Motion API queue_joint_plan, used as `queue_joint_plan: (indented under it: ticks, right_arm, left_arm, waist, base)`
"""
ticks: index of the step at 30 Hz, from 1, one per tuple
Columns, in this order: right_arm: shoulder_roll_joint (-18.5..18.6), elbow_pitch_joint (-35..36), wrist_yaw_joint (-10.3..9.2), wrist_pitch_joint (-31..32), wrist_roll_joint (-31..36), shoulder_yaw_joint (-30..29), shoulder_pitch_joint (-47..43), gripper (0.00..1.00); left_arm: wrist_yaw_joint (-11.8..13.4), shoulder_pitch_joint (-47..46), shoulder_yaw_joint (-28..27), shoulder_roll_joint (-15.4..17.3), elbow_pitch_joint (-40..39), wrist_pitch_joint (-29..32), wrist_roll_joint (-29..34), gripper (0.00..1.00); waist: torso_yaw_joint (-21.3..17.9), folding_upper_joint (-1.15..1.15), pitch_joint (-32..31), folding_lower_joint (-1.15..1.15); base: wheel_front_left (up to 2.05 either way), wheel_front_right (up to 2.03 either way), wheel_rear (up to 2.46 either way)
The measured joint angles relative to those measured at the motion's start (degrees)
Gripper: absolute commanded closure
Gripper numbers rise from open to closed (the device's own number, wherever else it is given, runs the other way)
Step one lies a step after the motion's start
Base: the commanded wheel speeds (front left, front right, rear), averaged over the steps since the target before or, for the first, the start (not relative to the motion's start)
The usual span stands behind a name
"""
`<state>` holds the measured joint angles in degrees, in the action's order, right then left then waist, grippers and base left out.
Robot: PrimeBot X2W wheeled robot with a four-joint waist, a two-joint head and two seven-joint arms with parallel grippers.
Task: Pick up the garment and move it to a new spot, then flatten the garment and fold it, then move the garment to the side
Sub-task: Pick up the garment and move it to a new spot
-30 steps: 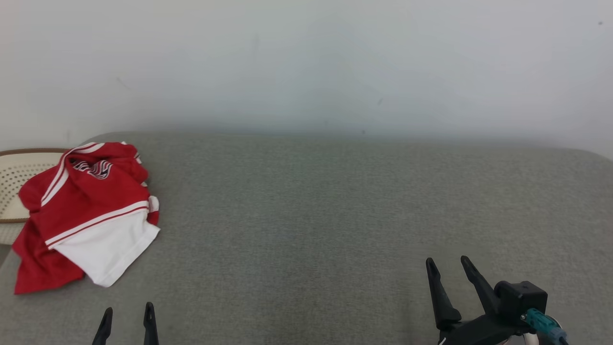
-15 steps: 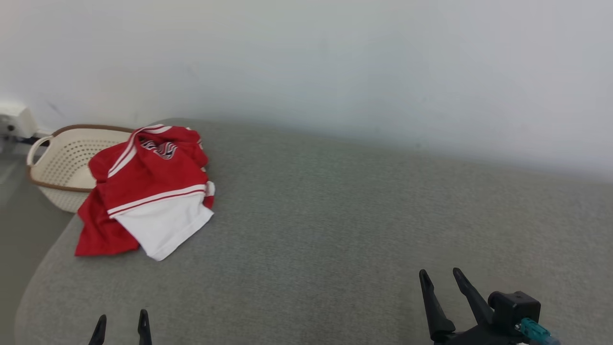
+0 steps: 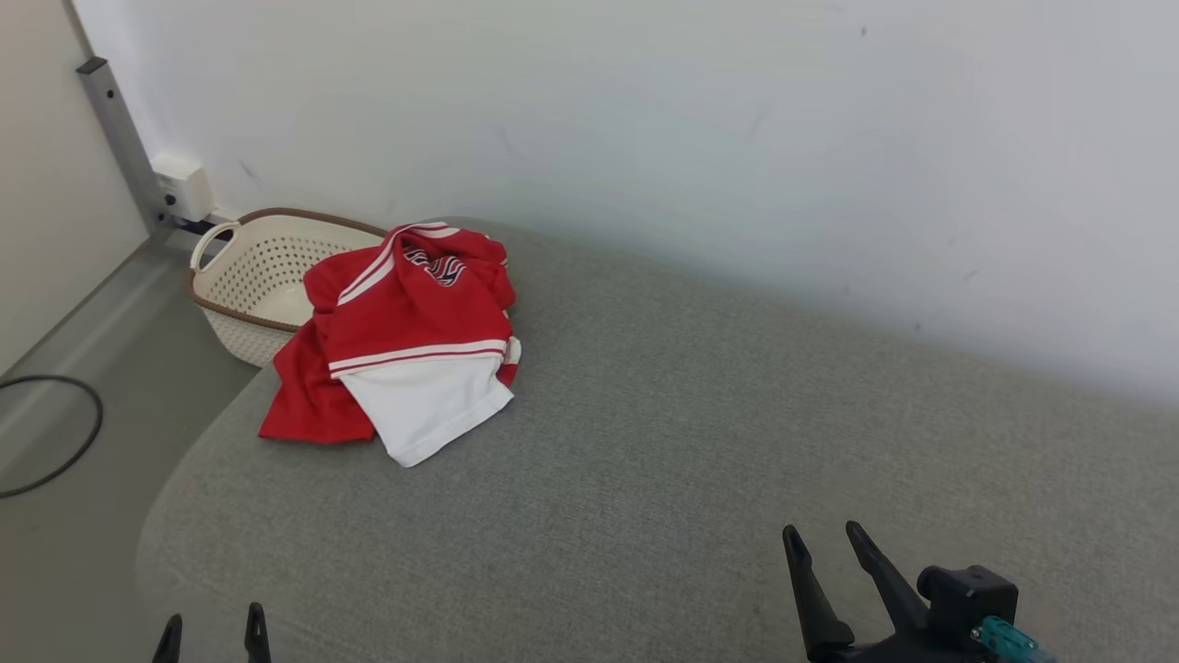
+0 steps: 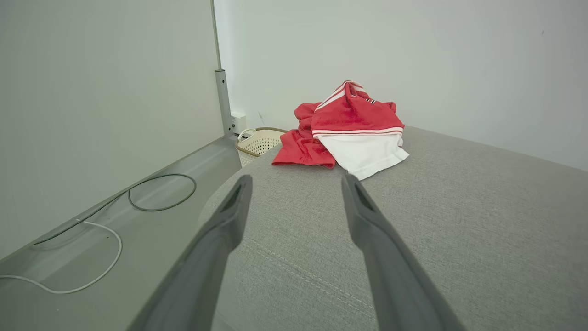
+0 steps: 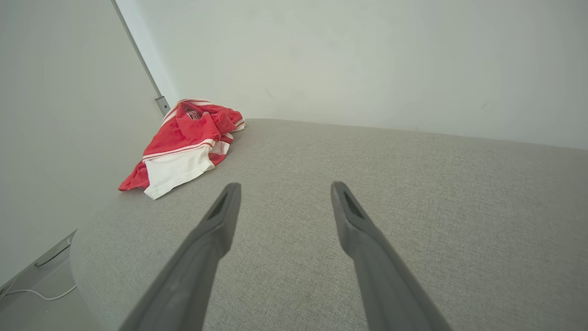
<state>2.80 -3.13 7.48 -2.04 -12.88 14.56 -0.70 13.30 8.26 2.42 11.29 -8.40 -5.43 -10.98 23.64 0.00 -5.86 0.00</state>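
1. Plainly, the first step, picking up, is not yet begun. The red and white garment lies in a crumpled heap at the far left corner of the grey cushion, just beside the basket. I cannot tell whether it touches the basket's rim.
2. The left gripper hangs low over the near edge of the cushion, fingers spread wide with nothing between them. The right gripper is the same, parted and empty. Both are well apart from the garment.
3. Next, I judge, the left arm must reach forward to the heap and close on a raised fold, taking care not to snag the basket.
4. Count: one garment, one basket, two grippers, and two cables on the floor, a dark loop and a white one.
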Motion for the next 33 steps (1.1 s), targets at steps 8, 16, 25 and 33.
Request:
queue_joint_plan:
  ticks: [8,16,25,33]
  right_arm:
    - [0.0,-0.92,0.0,-0.44,-0.23,1.03,1.43,0.0]
    - [0.0,-1.72,0.0,-0.85,-0.37,1.24,1.87,0.0]
    - [-0.01,-1.64,0.0,-0.98,-0.27,0.74,1.42,0.0]
    - [-0.01,-0.4,0.0,-0.41,0.91,0.33,2.96,0.0]
  left_arm:
    - [0.93,0.86,-0.78,0.04,-1.03,-0.26,-0.35,0.0]
    - [0.9,0.93,-0.73,-0.02,-1.24,-0.77,-1.21,0.0]
    - [-2.53,-6.34,0.2,2.42,-0.91,0.62,-2.67,0.0]
    - [-6.25,-21.04,-1.01,5.47,0.25,1.59,-5.08,0.0]
  waist:
    - [1.75,0.0,0.62,0.0]
    - [1.74,0.01,0.7,0.0]
    - [0.25,0.01,0.23,0.0]
    - [-3.66,0.01,1.88,0.0]
  base:
    - [0.0,0.0,0.0]
    - [0.0,0.0,0.0]
    - [0.0,0.0,0.0]
    - [0.0,0.0,0.0]
